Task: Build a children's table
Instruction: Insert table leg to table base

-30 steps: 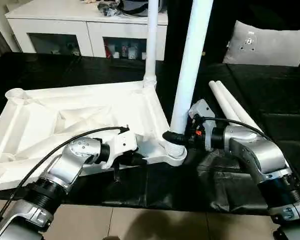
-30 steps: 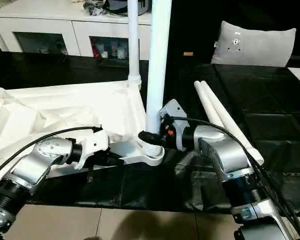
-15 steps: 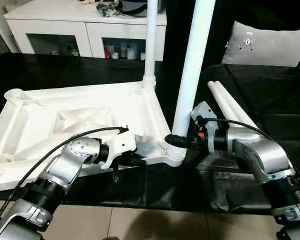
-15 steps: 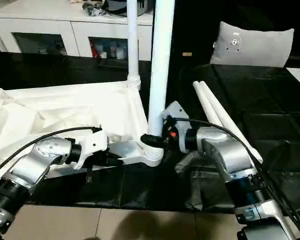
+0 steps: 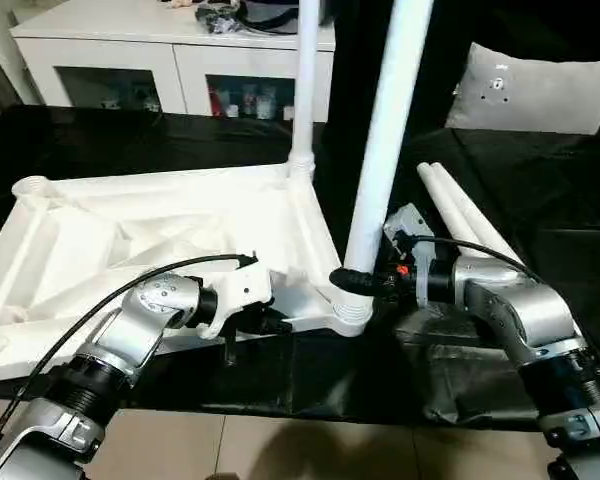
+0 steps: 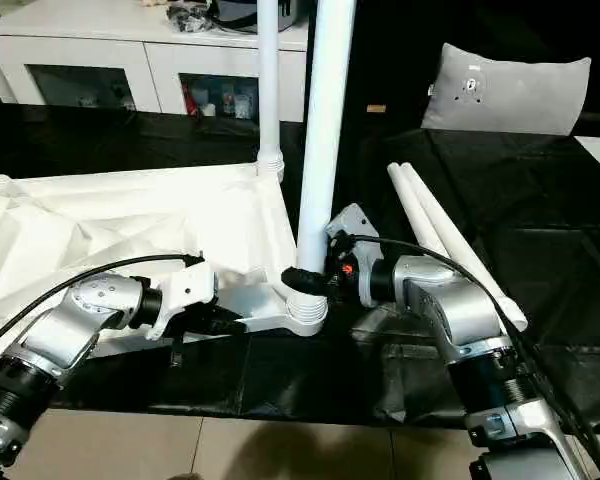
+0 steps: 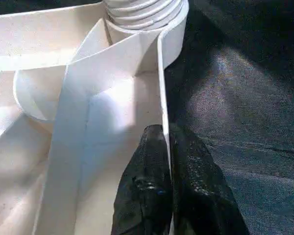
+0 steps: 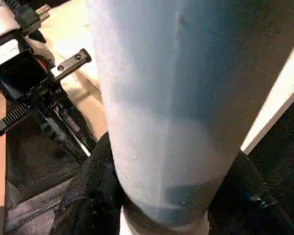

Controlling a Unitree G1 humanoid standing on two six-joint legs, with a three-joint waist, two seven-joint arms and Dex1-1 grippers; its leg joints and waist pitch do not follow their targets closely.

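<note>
- The table top's (image 5: 130, 230) near rim is pinched by the left gripper (image 7: 166, 147).
- The leg (image 5: 380, 150) in the corner socket (image 5: 352, 315) is clasped by the right gripper (image 5: 352, 280).

Two silver, rounded metal forearms were seen, each ending in a ribbed black collar near the elbow. A white plastic wrist housing was fitted on the left arm (image 5: 140, 330), and a thin black cable was looped over it. On the right arm (image 5: 515, 320), a grey angular bracket, a small red mark and black cabling were carried at the wrist. Black, textured fingers (image 7: 147, 196) were mounted on the left gripper (image 7: 169, 161).
</note>
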